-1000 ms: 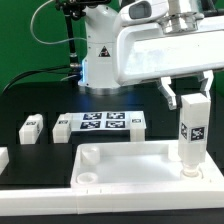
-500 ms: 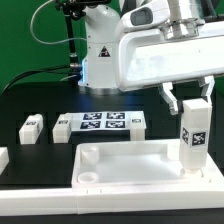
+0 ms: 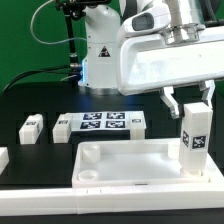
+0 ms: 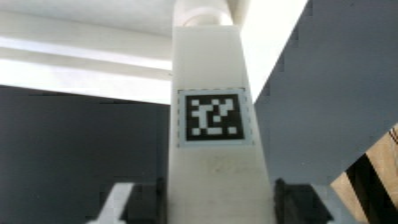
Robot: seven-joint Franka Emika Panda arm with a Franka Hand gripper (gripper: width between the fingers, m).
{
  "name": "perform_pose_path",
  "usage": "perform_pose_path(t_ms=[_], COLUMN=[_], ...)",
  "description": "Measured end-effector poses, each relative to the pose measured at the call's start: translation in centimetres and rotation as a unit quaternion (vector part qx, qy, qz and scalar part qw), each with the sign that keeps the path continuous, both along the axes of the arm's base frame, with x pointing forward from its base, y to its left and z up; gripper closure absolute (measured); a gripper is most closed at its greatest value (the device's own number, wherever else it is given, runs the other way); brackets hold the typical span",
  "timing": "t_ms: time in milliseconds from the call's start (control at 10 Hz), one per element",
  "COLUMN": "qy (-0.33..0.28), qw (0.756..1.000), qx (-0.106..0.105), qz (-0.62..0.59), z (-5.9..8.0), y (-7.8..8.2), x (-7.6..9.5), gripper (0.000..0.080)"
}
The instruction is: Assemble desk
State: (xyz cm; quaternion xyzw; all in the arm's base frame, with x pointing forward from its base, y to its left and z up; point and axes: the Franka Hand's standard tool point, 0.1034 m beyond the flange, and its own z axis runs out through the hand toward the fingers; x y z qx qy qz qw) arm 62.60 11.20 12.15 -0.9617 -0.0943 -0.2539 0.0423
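Exterior view: your gripper (image 3: 190, 103) has its jaws part-closed on the upper end of an upright leg (image 3: 194, 142). Over the last second that leg has sunk slightly and drifted toward the exterior view's right, at the near corner of the tabletop (image 3: 120, 160). I'd judge it is seating into that corner's socket.

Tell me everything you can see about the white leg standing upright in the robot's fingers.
The leg is a white square post, plastic-looking, with small black-and-white tags on at least two faces. It stands upright, its top gripped between the fingers. Its lower end is down at the corner of the tabletop on the exterior view's right. Whether it sits fully in a socket cannot be told.
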Motion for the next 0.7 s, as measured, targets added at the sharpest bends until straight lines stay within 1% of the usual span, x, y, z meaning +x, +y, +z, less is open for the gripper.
perform_pose_path(t_ms=[400, 500, 600, 700], qy=[-0.013, -0.013, -0.013, -0.013], qw=[1.0, 1.0, 1.0, 1.0], qx=[0.004, 0.004, 0.004, 0.004], qz=[-0.006, -0.006, -0.006, -0.006], z=[0.01, 0.0, 0.0, 0.0], y=[-0.04, -0.04, -0.04, -0.04], x=[0.15, 0.15, 0.15, 0.15], gripper=[0.0512, 0.0497, 0.0348, 0.0215])
